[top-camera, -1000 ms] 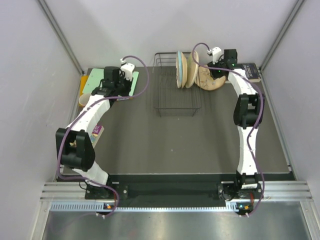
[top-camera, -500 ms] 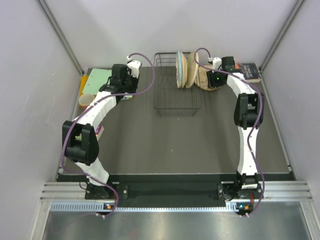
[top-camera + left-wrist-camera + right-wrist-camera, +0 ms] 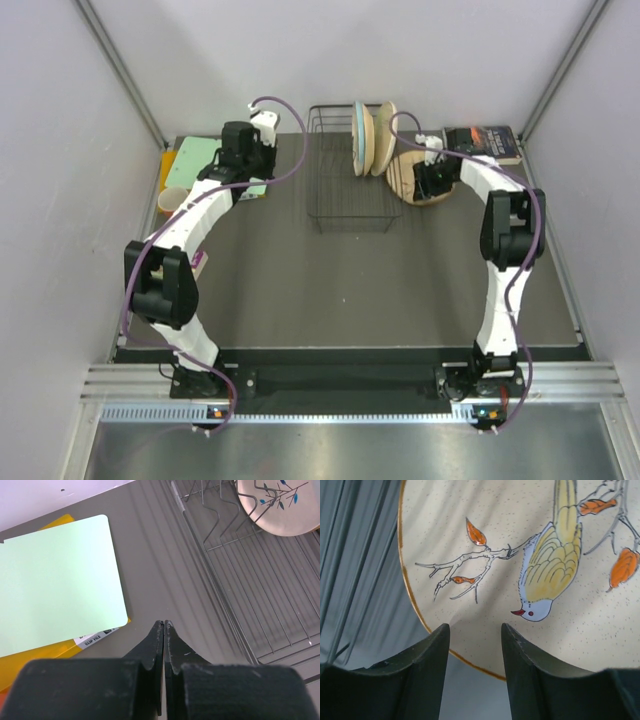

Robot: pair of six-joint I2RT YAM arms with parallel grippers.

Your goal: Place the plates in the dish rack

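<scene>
The black wire dish rack [image 3: 340, 205] stands at the back middle of the table. A light blue plate [image 3: 358, 138] and a tan plate [image 3: 383, 138] stand on edge in it. The left wrist view shows a leaf-patterned plate [image 3: 280, 507] over the rack wires [image 3: 235, 605]. A bird-patterned plate [image 3: 405, 180] lies on the table just right of the rack. My right gripper [image 3: 432, 180] hovers over it. Its jaws are open above the plate's rim [image 3: 475, 627], and the bird plate [image 3: 520, 545] fills that view. My left gripper [image 3: 248, 172] is shut [image 3: 164, 624] and empty, over bare table between folder and rack.
A green folder [image 3: 195, 160] on a yellow one lies at the back left, and also shows in the left wrist view [image 3: 55, 580]. An orange cup [image 3: 172, 200] and a purple packet [image 3: 197, 262] sit along the left edge. A book [image 3: 485, 140] lies at the back right.
The bird plate has come down from leaning by the rack to lying lower on the table. My right gripper moved forward over it. The left arm swung right toward the rack.
</scene>
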